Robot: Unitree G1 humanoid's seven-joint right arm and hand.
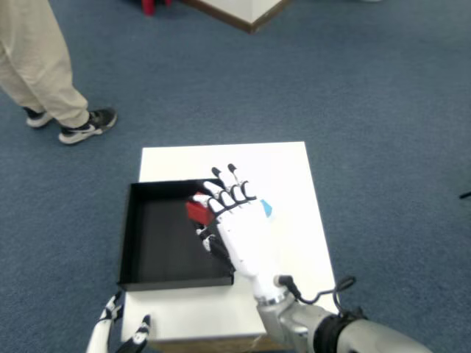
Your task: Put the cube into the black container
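The red cube (197, 209) is held in my right hand (237, 229), pinched at the fingers' left side. It hangs over the right inner part of the black container (158, 235), a square open tray lying on the white table (294, 184). Part of the cube is hidden behind the fingers (224, 193). The hand reaches across the container's right wall, palm down.
A small blue object (266, 209) lies on the table just right of the hand. My left hand (118, 334) shows at the bottom edge by the table's front left corner. A person's legs and shoes (55, 95) stand on the blue carpet at far left.
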